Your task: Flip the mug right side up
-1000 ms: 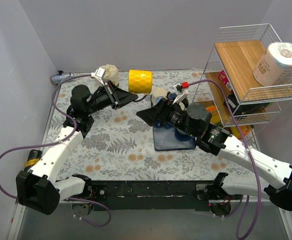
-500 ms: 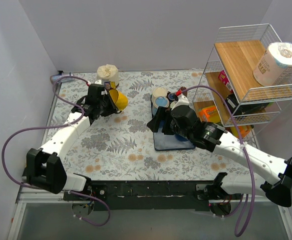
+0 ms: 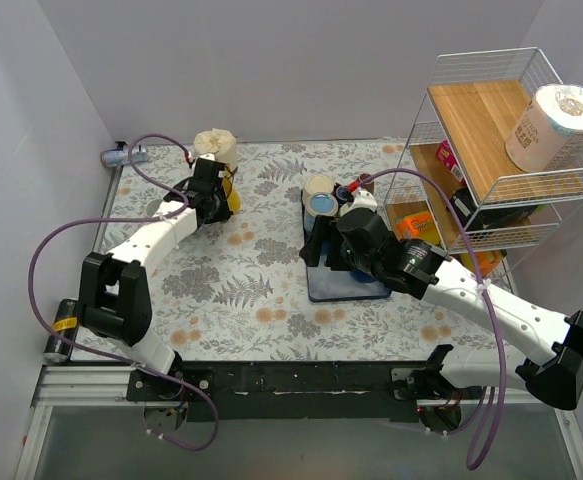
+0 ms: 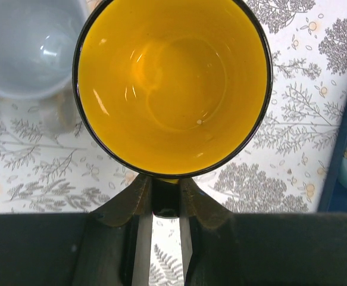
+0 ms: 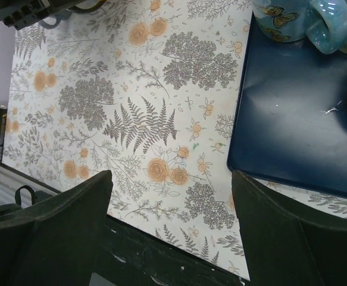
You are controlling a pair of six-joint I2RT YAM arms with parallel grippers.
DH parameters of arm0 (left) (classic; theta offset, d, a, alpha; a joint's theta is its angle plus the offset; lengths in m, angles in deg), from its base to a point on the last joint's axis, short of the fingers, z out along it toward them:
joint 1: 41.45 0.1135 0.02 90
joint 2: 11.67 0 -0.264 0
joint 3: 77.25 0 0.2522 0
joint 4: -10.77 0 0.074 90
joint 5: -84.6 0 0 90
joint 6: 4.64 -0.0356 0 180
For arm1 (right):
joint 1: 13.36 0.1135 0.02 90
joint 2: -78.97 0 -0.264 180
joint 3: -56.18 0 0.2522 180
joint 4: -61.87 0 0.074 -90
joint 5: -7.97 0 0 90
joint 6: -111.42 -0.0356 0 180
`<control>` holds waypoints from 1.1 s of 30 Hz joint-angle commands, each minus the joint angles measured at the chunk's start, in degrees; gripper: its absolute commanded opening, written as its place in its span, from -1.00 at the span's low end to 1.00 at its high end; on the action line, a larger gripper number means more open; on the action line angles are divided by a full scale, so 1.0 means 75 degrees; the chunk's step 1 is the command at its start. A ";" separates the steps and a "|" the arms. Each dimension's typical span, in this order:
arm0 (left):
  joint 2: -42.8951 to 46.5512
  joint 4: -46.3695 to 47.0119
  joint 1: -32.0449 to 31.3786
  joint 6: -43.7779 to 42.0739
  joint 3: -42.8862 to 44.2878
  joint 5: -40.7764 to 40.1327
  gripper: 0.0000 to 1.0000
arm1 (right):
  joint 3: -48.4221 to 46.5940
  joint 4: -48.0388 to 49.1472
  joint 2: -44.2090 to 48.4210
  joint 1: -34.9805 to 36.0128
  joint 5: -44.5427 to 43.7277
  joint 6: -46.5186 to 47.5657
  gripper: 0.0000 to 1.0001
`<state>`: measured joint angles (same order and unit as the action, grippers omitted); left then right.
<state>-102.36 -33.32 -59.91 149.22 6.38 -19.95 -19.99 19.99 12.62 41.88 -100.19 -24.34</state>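
The yellow mug (image 4: 173, 83) with a black rim fills the left wrist view, its mouth facing the camera and its yellow inside empty. My left gripper (image 4: 165, 199) is shut on the mug's black handle. In the top view the mug (image 3: 230, 192) is at the back left of the flowered cloth, mostly hidden under my left gripper (image 3: 215, 190). I cannot tell whether it rests on the cloth. My right gripper (image 5: 170, 190) is open and empty, over the cloth beside the blue tray (image 5: 292, 119); it also shows in the top view (image 3: 316, 242).
A grey mug (image 4: 30, 47) stands right beside the yellow one. A cream object (image 3: 214, 143) sits behind them. The blue tray (image 3: 326, 285) holds several mugs. A wire rack (image 3: 491, 150) with a paper roll (image 3: 556, 125) stands at right. A can (image 3: 63, 318) lies at the left edge.
My left arm carried the yellow mug from the back centre to the back left and turned it mouth up. My right arm drew back a little towards the tray.
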 commanded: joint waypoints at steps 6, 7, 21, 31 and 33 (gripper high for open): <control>-0.0961 0.1102 0.0012 -0.0767 0.0891 -0.0650 -1.00 | -0.0491 -0.0646 -0.0213 -0.0065 -0.0041 0.0183 0.75; -0.1055 0.1102 0.0012 -0.0872 0.0926 -0.0708 -1.00 | -0.0352 -0.0576 -0.0166 -0.0077 0.0041 0.0183 0.75; -0.1946 0.1512 0.0024 -0.1201 0.0845 -0.0896 -0.93 | -0.0233 -0.0821 -0.0306 -0.0522 0.0451 0.0358 0.76; -0.1795 0.1664 0.0024 -0.1167 0.0822 -0.0780 -0.10 | -0.0245 -0.1008 -0.0411 -0.0686 0.0651 0.0476 0.76; -0.1515 0.1641 0.0024 -0.1155 0.0786 -0.0628 0.07 | -0.0315 -0.1102 -0.0505 -0.0721 0.0627 0.0522 0.76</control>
<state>-118.30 -22.28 -59.91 140.39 11.14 -25.06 -21.37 13.15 9.89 37.01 -95.73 -21.80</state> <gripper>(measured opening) 0.489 0.882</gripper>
